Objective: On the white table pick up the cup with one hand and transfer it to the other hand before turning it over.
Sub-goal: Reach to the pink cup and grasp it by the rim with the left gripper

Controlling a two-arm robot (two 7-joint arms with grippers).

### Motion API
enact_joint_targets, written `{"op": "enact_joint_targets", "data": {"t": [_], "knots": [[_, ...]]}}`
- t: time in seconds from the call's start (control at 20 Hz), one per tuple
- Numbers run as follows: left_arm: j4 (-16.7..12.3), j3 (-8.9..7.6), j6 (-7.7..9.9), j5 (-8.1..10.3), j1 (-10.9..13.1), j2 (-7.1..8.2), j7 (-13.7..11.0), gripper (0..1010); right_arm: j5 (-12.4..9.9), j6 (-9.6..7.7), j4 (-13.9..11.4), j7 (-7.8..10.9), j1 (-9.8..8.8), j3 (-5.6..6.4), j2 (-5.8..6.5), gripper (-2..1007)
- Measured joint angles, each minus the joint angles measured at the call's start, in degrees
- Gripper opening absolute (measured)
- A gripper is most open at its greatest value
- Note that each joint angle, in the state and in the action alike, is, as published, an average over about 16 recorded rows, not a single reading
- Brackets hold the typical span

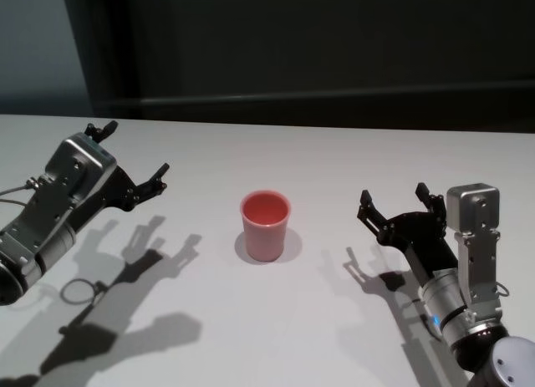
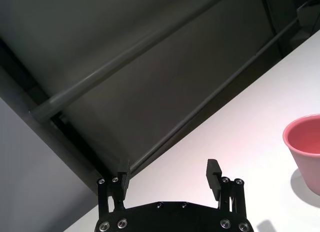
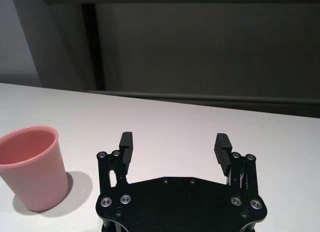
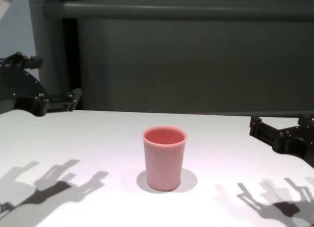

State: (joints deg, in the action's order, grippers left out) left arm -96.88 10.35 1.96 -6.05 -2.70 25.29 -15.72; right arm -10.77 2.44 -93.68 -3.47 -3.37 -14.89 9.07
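Cup (image 1: 266, 226) first: the pink tumbler stands upright, rim up, on the white table (image 1: 318, 153), and nothing touches it. It serves as the landmark for everything else.

To the cup's left, well apart from it and raised above the table, hangs the left tool (image 1: 134, 159), its fingers spread wide and empty; a thin cable loops beside its arm. To the cup's right, also well apart and lower toward the table, sits the right tool (image 1: 394, 201), fingers likewise spread wide with nothing between them. Its own wrist camera shows the cup off to one side of the gap, not yet lined up.

My judgement is that the pick-up has not yet begun. To do it well, whichever tool goes in should first swing until the cup lies centred between its fingers, then advance level and close on the lower or middle wall, leaving the rim band free for the other tool to take at the handover. A smooth tapered wall may slip upward under a hard squeeze, so close gently and squarely.
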Motion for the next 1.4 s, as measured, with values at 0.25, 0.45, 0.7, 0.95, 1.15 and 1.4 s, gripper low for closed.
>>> {"op": "enact_joint_targets", "data": {"t": [0.25, 0.45, 0.7, 0.95, 1.15, 1.4], "knots": [[-2.23, 1.36, 1.48, -3.24, -2.70, 4.62, -4.86, 1001, 0.00, 0.00, 0.00, 0.00, 0.00, 0.00, 0.00, 1003], [-3.44, 2.94, 1.78, -4.96, -5.73, 8.43, -9.57, 1001, 0.00, 0.00, 0.00, 0.00, 0.00, 0.00, 0.00, 1002], [-4.15, 5.68, 0.74, -6.02, -10.19, 12.77, -16.12, 1001, 0.00, 0.00, 0.00, 0.00, 0.00, 0.00, 0.00, 1002], [-3.80, 9.60, -1.67, -6.49, -15.60, 16.16, -23.44, 1001, 0.00, 0.00, 0.00, 0.00, 0.00, 0.00, 0.00, 1002], [-2.93, 13.11, -3.96, -6.82, -20.07, 17.85, -29.19, 1001, 0.00, 0.00, 0.00, 0.00, 0.00, 0.00, 0.00, 1002], [-1.27, 17.59, -6.83, -7.14, -25.81, 18.65, -36.31, 1001, 0.00, 0.00, 0.00, 0.00, 0.00, 0.00, 0.00, 1003]]}}
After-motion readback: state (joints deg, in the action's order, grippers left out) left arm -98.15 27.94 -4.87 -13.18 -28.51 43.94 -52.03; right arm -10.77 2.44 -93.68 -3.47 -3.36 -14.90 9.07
